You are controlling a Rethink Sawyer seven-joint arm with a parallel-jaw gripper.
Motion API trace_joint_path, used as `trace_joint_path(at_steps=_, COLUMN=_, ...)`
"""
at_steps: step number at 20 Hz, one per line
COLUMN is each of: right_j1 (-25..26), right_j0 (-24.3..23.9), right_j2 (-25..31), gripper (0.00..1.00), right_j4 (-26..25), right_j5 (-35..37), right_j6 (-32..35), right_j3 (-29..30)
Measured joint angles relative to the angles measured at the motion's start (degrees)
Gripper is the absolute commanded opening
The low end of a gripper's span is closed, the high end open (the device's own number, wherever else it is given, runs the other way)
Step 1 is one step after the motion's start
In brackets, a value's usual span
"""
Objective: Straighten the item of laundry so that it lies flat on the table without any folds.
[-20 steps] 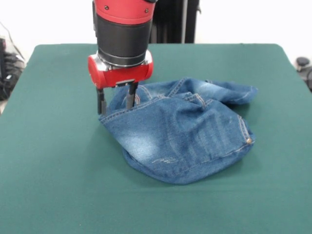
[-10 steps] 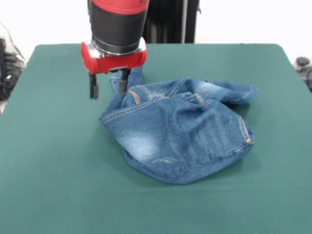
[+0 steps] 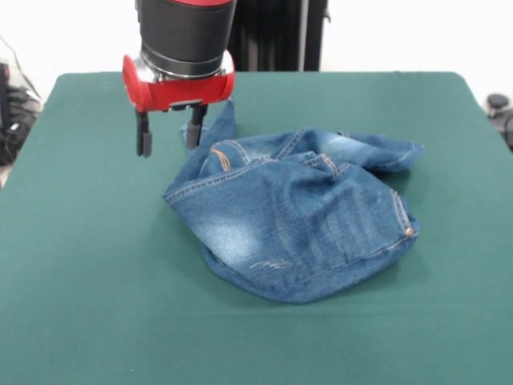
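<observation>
A dark green table (image 3: 88, 265) fills nearly the whole front view, its top bare apart from one garment. On it, a little right of the middle, lies a small pair of blue jeans (image 3: 296, 220), crumpled into a rounded heap instead of lying flat. The broad front fold of denim shows a faded whitish patch and tan stitching along its seams, and a copper rivet (image 3: 409, 232) glints at the heap's right edge. Behind that fold, more denim bunches up and trails off to the right in a narrow band that ends near the table's right side. At the heap's upper left, a pointed flap of denim (image 3: 221, 124) stands up off the pile.

The robot's red and black arm (image 3: 186, 36) comes down from the top edge, left of centre, ending in a red collar above the gripper (image 3: 167, 134). The gripper's two dark fingers (image 3: 143, 138) hang apart, spread wide and clear of the table top. The left-hand finger in the picture hangs over bare green felt with nothing against it; the right-hand finger sits right at the raised denim flap, and from this angle it cannot be told whether it touches the cloth or merely stands in front of it. Nothing lies clamped between the two fingers.
</observation>
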Motion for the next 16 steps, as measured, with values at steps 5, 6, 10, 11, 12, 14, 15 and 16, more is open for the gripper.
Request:
trace_joint_path(at_steps=5, right_j1=0.3, right_j0=-0.6, right_j2=1.3, gripper=1.00, right_j4=0.0, right_j5=-0.1, right_j6=0.0, right_j3=0.0)
trace_joint_path(at_steps=6, right_j1=0.5, right_j0=-0.7, right_j2=1.6, gripper=1.00, right_j4=0.0, right_j5=-0.2, right_j6=0.0, right_j3=0.0)
trace_joint_path(at_steps=10, right_j1=0.8, right_j0=-1.6, right_j2=3.4, gripper=1.00, right_j4=-0.1, right_j5=-1.1, right_j6=0.0, right_j3=0.0)
trace_joint_path(at_steps=11, right_j1=0.9, right_j0=-1.7, right_j2=3.6, gripper=1.00, right_j4=-0.1, right_j5=-1.3, right_j6=0.0, right_j3=0.0)
trace_joint_path(at_steps=12, right_j1=0.9, right_j0=-1.8, right_j2=3.8, gripper=1.00, right_j4=-0.1, right_j5=-1.4, right_j6=0.0, right_j3=0.0)
trace_joint_path(at_steps=14, right_j1=0.9, right_j0=-2.0, right_j2=4.2, gripper=1.00, right_j4=-0.1, right_j5=-1.6, right_j6=0.0, right_j3=0.0)
trace_joint_path(at_steps=15, right_j1=0.9, right_j0=-2.0, right_j2=4.4, gripper=1.00, right_j4=-0.1, right_j5=-1.7, right_j6=0.0, right_j3=0.0)
trace_joint_path(at_steps=16, right_j1=0.9, right_j0=-2.1, right_j2=4.5, gripper=1.00, right_j4=-0.2, right_j5=-1.9, right_j6=0.0, right_j3=0.0)
